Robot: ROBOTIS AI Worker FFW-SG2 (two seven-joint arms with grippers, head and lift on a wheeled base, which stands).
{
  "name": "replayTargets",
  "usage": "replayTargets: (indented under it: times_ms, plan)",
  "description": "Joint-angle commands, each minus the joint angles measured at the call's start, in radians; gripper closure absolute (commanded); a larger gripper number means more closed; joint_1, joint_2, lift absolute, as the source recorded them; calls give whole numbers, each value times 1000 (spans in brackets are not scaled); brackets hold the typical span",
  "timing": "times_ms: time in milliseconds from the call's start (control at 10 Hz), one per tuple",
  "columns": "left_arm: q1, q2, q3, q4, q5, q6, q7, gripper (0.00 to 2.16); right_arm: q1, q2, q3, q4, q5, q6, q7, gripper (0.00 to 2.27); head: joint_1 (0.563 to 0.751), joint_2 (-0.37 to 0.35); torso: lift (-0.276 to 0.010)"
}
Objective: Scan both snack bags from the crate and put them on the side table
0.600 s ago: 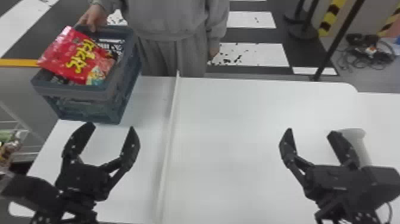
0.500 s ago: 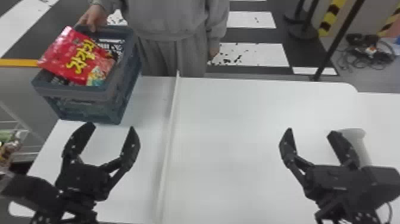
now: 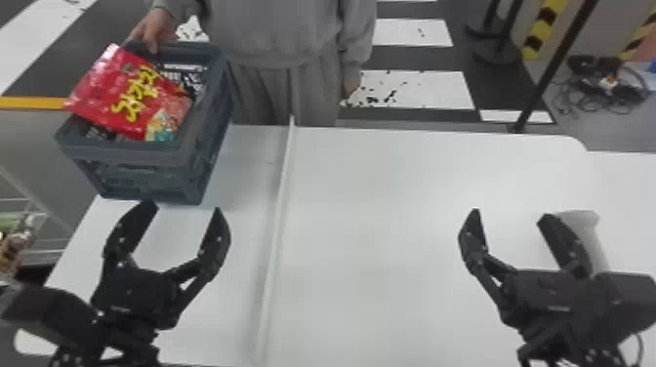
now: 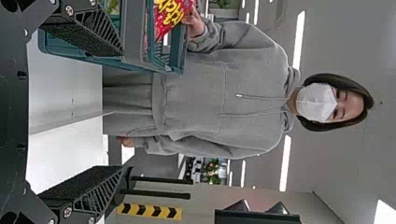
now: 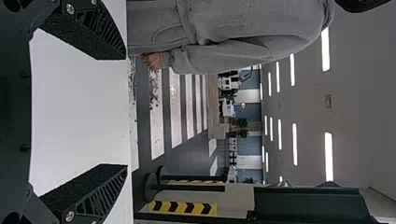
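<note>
In the head view my left gripper (image 3: 183, 207) is open on the near side of the crate (image 3: 132, 153), with nothing between its fingers. A red snack bag (image 3: 129, 92) with yellow lettering lies across the top of the crate; a second bag cannot be told apart beneath it. My right gripper (image 3: 510, 214) stands open over the table's right part, holding nothing. The left wrist view has my left gripper (image 4: 123, 109) open, with the crate (image 4: 133, 35) and the red bag (image 4: 168, 16) beyond. In the right wrist view my right gripper (image 5: 126, 112) is open too.
A person's hand (image 3: 153, 29) rests at the crate's far rim. A thin raised strip (image 3: 276, 219) divides the white table (image 3: 371, 234). Behind my right gripper stands a pale cylindrical object (image 3: 588, 234). A wire rack (image 3: 44, 219) with items is at the left edge.
</note>
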State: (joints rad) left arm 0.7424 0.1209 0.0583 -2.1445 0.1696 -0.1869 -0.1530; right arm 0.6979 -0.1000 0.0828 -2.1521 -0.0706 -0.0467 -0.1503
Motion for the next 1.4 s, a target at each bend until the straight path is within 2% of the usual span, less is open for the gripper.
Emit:
replayTargets:
  times_ms: [0, 400, 500, 600, 700, 800, 1000, 1200, 1300]
  plan:
    - [0, 0, 0, 0, 1, -1, 0, 134, 0, 0, 0, 0, 0, 0, 0, 103, 695, 18, -87]
    - [-2, 0, 3, 0, 7, -1, 1, 134, -3, 2, 2, 1, 0, 15, 0, 103, 695, 22, -87]
    - [-3, 0, 8, 0, 7, -1, 1, 29, -3, 3, 3, 5, 0, 18, 0, 103, 695, 22, -87]
    - [-2, 0, 9, 0, 10, -1, 13, 60, -3, 3, 3, 5, 0, 18, 0, 103, 695, 24, -87]
    - [0, -1, 9, 0, 13, -7, 50, 66, -3, 3, 5, 8, 0, 18, 0, 103, 695, 29, -87]
    - [-2, -1, 12, 2, 16, -7, 67, 66, -5, 3, 6, 9, 0, 21, 0, 103, 695, 40, -87]
    - [-14, -4, 69, 6, 44, 11, 32, 66, -5, 3, 8, 12, 0, 28, 2, 103, 695, 56, -87]
    - [-58, -7, 147, 17, 113, 54, 4, 70, -6, 3, 11, 14, 0, 37, 3, 103, 695, 93, -87]
    - [-98, -7, 181, 25, 137, 143, -14, 70, -6, 3, 14, 14, 2, 37, 3, 103, 695, 122, -87]
